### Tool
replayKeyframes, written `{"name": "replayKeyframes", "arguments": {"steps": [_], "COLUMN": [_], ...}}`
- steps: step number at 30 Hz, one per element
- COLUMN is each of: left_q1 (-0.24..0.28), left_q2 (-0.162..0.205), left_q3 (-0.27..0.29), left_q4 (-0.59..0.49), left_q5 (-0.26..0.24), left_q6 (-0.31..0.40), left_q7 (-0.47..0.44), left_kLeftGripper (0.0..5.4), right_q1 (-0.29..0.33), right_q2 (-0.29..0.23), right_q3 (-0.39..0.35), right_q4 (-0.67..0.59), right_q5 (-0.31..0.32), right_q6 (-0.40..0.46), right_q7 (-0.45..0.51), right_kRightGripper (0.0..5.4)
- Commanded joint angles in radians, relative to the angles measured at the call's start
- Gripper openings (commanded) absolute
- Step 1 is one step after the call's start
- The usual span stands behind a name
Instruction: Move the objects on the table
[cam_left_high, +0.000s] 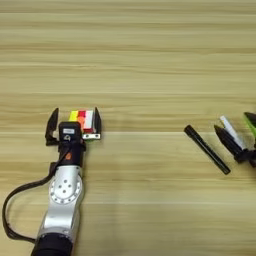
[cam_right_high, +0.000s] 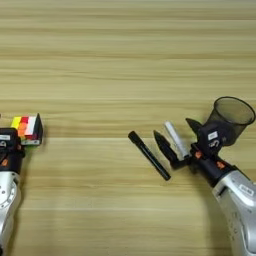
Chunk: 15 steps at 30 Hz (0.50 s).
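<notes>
While open, right gripper (cam_right_high: 179, 141) straddles white pen (cam_right_high: 176, 139).

Light-wood table (cam_left_high: 140, 60) filling both views edge to edge. Horizontal plank grain, pale tan with darker streaks; one seam line running across mid-frame. Even, soft lighting, faint shadows only. No wall, floor or window visible.

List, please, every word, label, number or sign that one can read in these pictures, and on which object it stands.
No text can be read.
White label on the right gripper: marks too blurred to read.
White label on the left gripper: too blurred to read.
Puzzle cube, black marker, white pen, black mesh cup: no writing visible.
</notes>
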<state>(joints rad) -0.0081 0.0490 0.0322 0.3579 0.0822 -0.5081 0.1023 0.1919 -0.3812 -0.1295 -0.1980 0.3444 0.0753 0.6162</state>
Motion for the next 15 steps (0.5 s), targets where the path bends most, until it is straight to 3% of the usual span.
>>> {"name": "replayKeyframes", "arguments": {"steps": [1, 9, 15], "left_q1": [-0.006, -0.001, 0.001], "left_q2": [0.001, 0.001, -0.001], "left_q3": [-0.001, -0.003, -0.005], "left_q4": [0.009, 0.002, -0.004], "left_q5": [0.008, 0.009, 0.01], "left_q6": [0.0, 0.001, 0.004], "left_q7": [-0.001, 0.0, 0.001], "left_kLeftGripper": [5.4, 5.4, 5.4], "right_q1": [0.013, 0.023, 0.043], "right_q2": [-0.012, -0.01, -0.027], "right_q3": [0.023, 0.042, 0.085], "right_q4": [-0.006, -0.004, 0.002], "right_q5": [-0.044, -0.054, -0.095], "right_q6": [-0.033, -0.033, -0.045], "right_q7": [-0.001, 0.009, 0.022], "right_kRightGripper": [5.33, 5.33, 5.33]}}
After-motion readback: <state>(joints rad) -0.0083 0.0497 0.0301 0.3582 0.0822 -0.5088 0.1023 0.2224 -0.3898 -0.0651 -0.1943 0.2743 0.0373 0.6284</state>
